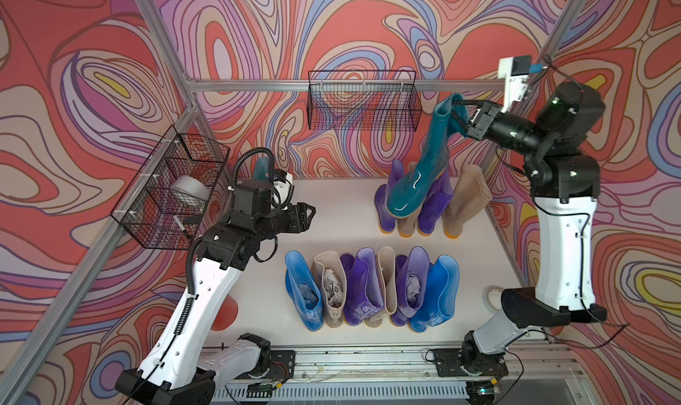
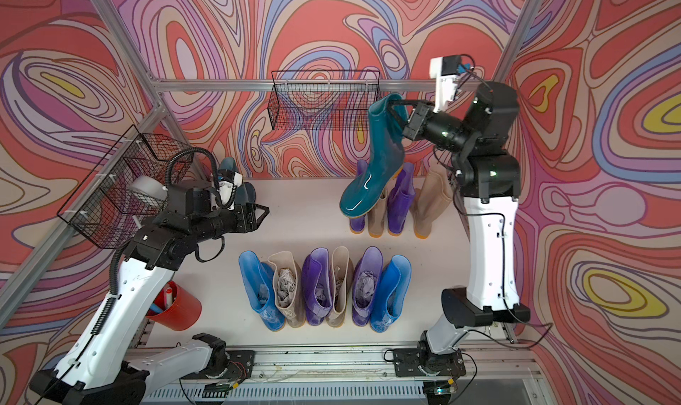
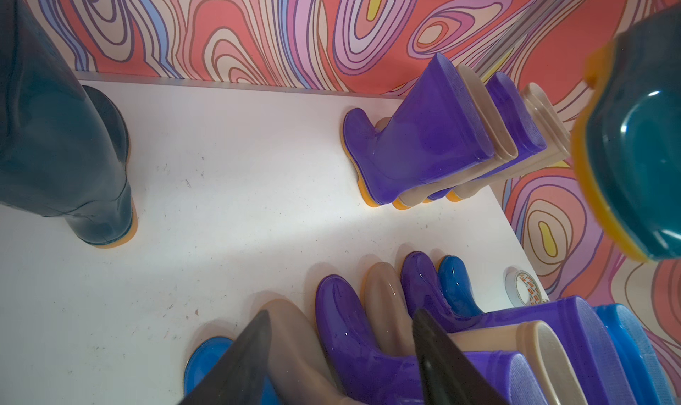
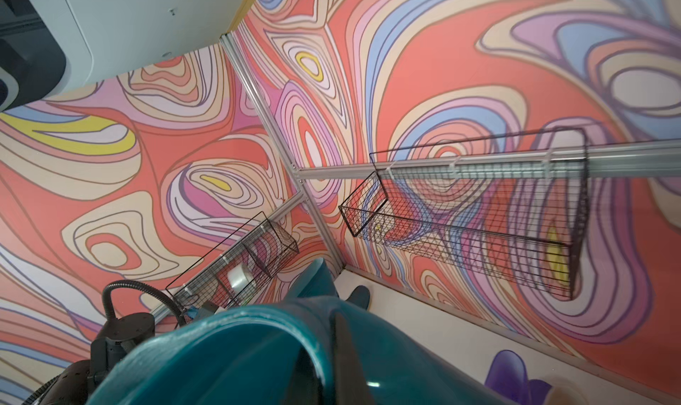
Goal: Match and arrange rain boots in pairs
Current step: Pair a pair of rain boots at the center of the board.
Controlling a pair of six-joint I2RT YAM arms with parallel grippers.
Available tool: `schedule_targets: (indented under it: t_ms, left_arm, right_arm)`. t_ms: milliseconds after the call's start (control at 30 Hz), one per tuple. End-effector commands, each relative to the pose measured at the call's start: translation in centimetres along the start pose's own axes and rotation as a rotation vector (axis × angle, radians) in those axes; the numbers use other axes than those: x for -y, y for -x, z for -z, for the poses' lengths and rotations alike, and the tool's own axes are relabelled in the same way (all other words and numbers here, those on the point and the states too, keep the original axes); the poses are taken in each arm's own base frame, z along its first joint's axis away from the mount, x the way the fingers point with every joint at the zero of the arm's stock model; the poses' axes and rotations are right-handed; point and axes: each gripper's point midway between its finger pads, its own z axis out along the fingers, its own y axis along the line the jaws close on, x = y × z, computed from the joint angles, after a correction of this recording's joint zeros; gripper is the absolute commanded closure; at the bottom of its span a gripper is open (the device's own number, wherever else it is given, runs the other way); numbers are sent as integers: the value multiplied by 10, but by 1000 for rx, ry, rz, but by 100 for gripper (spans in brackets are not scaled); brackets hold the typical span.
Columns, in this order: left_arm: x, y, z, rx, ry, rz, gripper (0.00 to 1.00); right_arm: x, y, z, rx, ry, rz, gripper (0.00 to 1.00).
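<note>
Six boots sit in the near row [image 1: 363,289], blue at both ends with beige and purple alternating between (so nothing there is paired yet). Just past them the left gripper [image 1: 310,214] hangs over bare table [image 1: 331,215] with its jaws apart, holding nothing. Further back the right gripper [image 1: 458,112] is pinched on the cuff of a teal boot [image 1: 423,171], which dangles above the far row [image 1: 429,209] of four purple and beige ones, so I'd say we're mid-carry. Next move, I reckon: swing it clear of those tops over to the other teal boot [image 3: 62,138] standing in the far left corner and set it upright beside it. That mate is mostly hidden behind the left arm in both top views, and I can't tell if the dangling heel brushes the row.
</note>
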Motion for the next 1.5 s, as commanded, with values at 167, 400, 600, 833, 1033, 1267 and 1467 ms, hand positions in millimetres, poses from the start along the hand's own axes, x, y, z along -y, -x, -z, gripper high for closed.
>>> schedule_targets:
  t_ms: [167,400,600,833,1033,1267,1467]
  left_arm:
    - [-3,-2,17,17,40,7,36]
    - [-14,-6,24,13,102,9,37]
    - [-25,-9,37,25,173,-6,37]
    - [-33,-11,51,37,226,-22,36]
    - [-39,-17,58,25,259,-32,36]
    - [-53,-17,63,33,345,-37,35]
    - [-55,-20,60,6,354,-38,36]
  right_arm:
    - [-29,-4,-52,30,105,70,91]
    - [-25,-56,-128,-32,98,33,92]
    - [-13,-96,-174,-72,28,31,94]
    - [3,-139,-205,-115,-105,50,96]
    - [12,-150,-213,-115,-171,48,96]
    - [6,-178,-236,-130,-183,15,98]
    - [16,-189,-249,-110,-227,-59,99]
